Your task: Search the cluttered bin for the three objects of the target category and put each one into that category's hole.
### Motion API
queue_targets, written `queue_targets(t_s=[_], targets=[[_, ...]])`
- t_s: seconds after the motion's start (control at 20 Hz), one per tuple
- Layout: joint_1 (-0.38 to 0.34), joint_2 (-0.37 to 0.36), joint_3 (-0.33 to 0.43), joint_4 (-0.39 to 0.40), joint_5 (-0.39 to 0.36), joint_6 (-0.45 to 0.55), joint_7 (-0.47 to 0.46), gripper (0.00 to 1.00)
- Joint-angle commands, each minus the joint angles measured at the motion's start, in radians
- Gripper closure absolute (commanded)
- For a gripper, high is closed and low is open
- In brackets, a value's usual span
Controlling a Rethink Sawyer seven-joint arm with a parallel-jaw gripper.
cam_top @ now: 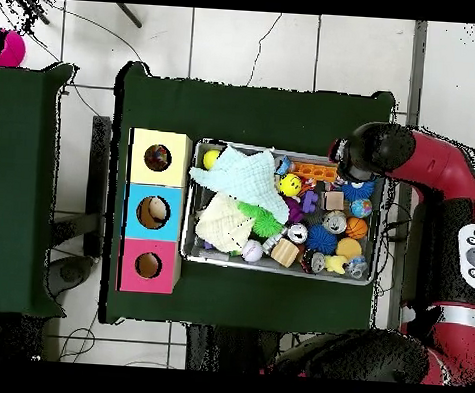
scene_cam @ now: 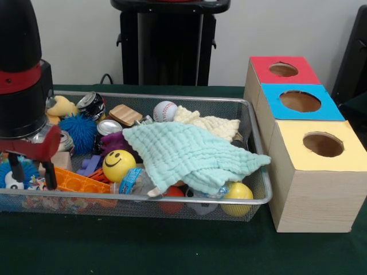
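Note:
The cluttered bin [scene_cam: 143, 196] is a long wire mesh tray full of toys and cloths; it also shows in the overhead view [cam_top: 277, 271]. The hole [scene_cam: 323, 144] is the round cut-out in the yellow top of the largest wooden box, also seen in the overhead view [cam_top: 157, 158]. My gripper [scene_cam: 33, 175] hangs over the bin's left end in the front view, above an orange plastic piece [scene_cam: 80, 182]. Its two fingers stand apart with nothing between them. In the overhead view the gripper's top hides its fingers.
In the bin lie a mint cloth [scene_cam: 189, 154], a cream cloth [scene_cam: 209, 123], a yellow smiley ball [scene_cam: 118, 165], a yellow ball [scene_cam: 237, 195], a baseball [scene_cam: 165, 111], a blue spiky ball [scene_cam: 77, 133] and cans [scene_cam: 92, 104]. Blue-topped [scene_cam: 300, 101] and red-topped [scene_cam: 283, 70] boxes stand behind the yellow one.

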Motion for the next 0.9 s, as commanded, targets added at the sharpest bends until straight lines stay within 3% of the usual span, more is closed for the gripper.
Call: queue_targets(t_s=[0.05, 0.4, 0.9], targets=[[0.01, 0.031, 0.022, -0.023, -0.065, 0.069, -0.255, 0.0], [-0.002, -0.018, 0.018, 0.07, -0.036, 0.09, -0.251, 0.0], [-0.008, -0.028, 0.022, 0.124, -0.03, 0.089, -0.263, 0.0]])
